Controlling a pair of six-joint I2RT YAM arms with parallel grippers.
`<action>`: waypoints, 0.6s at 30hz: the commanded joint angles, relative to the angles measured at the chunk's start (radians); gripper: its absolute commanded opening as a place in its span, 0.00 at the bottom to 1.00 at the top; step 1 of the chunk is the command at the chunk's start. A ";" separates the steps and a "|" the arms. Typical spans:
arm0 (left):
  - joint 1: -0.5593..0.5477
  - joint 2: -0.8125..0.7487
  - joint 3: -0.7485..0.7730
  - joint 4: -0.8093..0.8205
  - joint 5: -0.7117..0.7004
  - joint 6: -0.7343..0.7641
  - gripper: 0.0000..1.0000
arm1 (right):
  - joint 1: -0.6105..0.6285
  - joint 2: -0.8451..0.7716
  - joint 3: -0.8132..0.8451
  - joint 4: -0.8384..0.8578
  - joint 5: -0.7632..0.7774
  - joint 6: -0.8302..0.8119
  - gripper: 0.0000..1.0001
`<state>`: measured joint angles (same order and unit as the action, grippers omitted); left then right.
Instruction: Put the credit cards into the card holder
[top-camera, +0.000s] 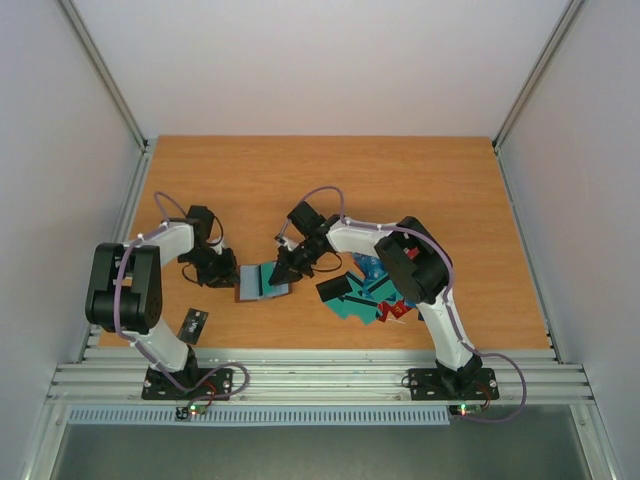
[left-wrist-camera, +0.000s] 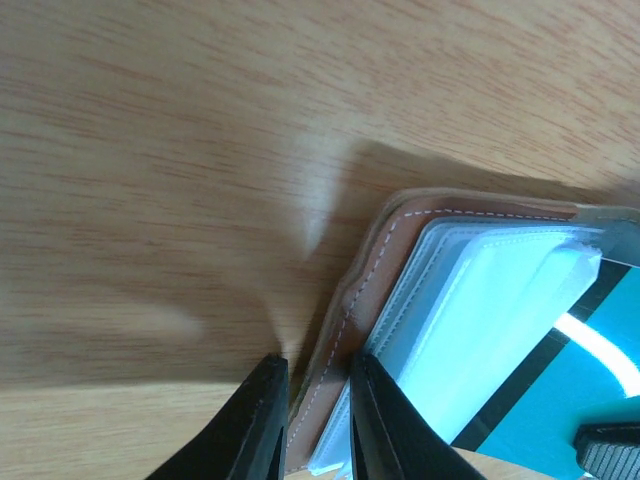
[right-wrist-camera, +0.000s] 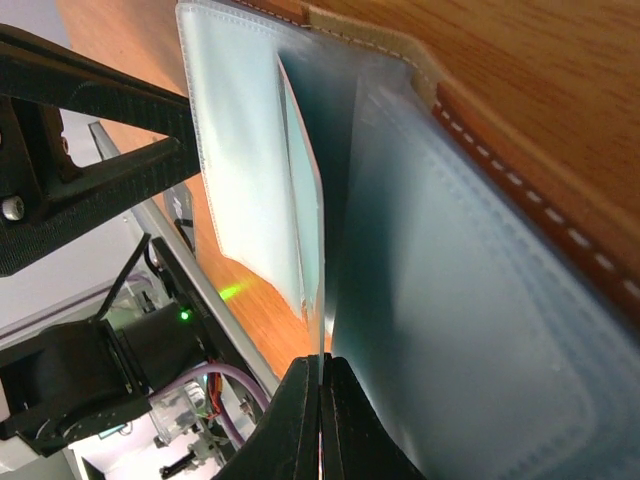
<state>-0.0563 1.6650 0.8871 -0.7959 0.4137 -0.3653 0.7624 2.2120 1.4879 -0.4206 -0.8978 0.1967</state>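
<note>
The card holder (top-camera: 262, 283) lies open on the tabletop (top-camera: 330, 180) between the two arms. In the overhead view we make it out only as a small grey-blue patch with a teal corner. The left fingers (top-camera: 228, 274) meet its left edge and the right fingers (top-camera: 284, 268) its right, both arms bent low; their grips are too small to read here. The loose credit cards (top-camera: 365, 298) lie heaped beneath the right arm, partly hidden by it.

From the left wrist we see the left fingers (left-wrist-camera: 362, 410) pinching the holder's brown stitched cover, a narrow gap between them filled by its edge. The clear sleeves (left-wrist-camera: 480, 310) and a teal card (left-wrist-camera: 560, 400) with a dark stripe are cut off at the right.

From the right wrist we see the right fingers (right-wrist-camera: 320, 420) pressed together on the teal card's thin edge, the card standing between sleeves.
</note>
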 joint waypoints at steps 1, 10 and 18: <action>-0.005 0.051 -0.013 0.023 -0.012 0.011 0.21 | -0.002 0.038 0.021 -0.021 0.015 -0.011 0.01; -0.004 0.055 -0.013 0.025 -0.010 0.006 0.20 | 0.006 0.052 0.026 0.014 -0.003 0.006 0.01; -0.004 0.056 -0.014 0.026 -0.007 0.002 0.20 | 0.029 0.081 0.058 0.031 -0.015 0.029 0.03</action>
<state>-0.0555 1.6699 0.8898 -0.7979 0.4198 -0.3656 0.7692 2.2528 1.5146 -0.3939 -0.9264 0.2066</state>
